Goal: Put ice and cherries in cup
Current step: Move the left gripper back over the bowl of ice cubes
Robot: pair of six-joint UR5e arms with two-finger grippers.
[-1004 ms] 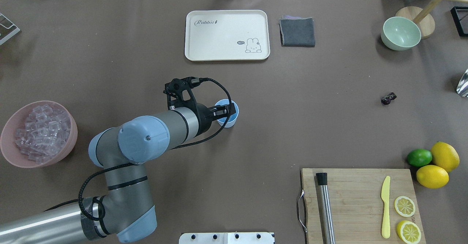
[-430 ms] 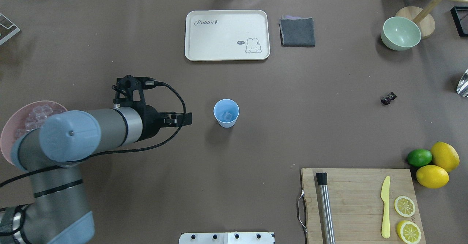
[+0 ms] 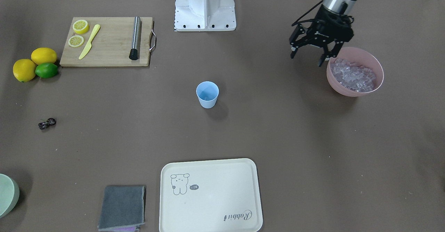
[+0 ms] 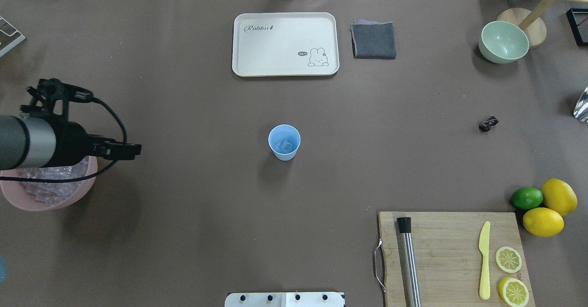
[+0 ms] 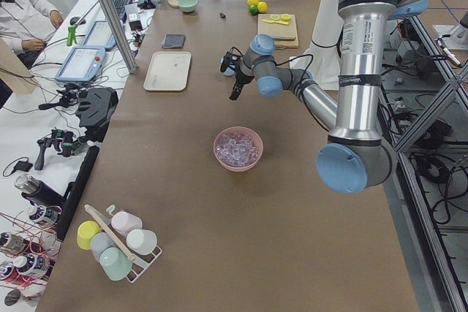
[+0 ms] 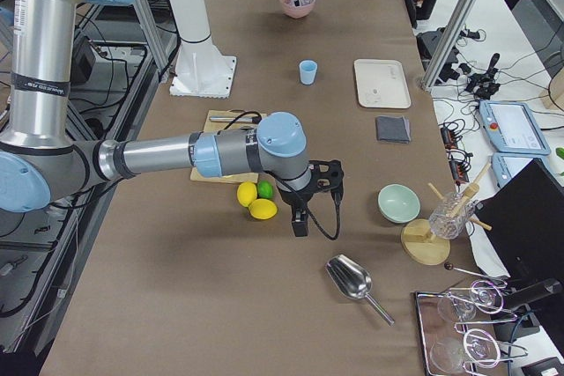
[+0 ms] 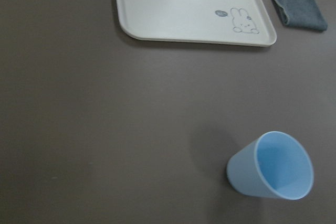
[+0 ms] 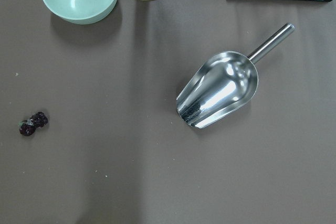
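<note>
1. The left gripper [image 3: 307, 57] hangs by the counter's [image 4: 367, 169] left edge, raised over the cup-side rim of the pink bowl [image 3: 348, 90]. A second ago it was in the middle of the counter, right over the cup [image 4: 284, 142]. It has swung all the way back.
2. Its jaws stand wide apart with nothing between them. The fingertips point down just outside the bowl's rim, and the wrist is still short of the heap of ice [image 3: 353, 75].
3. I'd say this is a return trip for another piece. The gripper needs to shift a little further over the heap and come down before it can take one.
4. Further out, the cup stands upright in the middle of the counter, well apart from the gripper. One cube [image 4: 286, 146] shows at its bottom, so the ice part has begun, though the cup is mostly empty.
5. Farthest off, the cherries [image 4: 488, 124] lie on the bare counter toward its right edge, about midway between the front and back edges. They are untouched and well apart from the cup.
6. The right gripper [image 6: 300, 220] hovers at that right end. Its camera looks down on the cherries and a metal scoop [image 8: 220, 90]. Its jaws are wide apart. The cherry step is not yet done.
</note>
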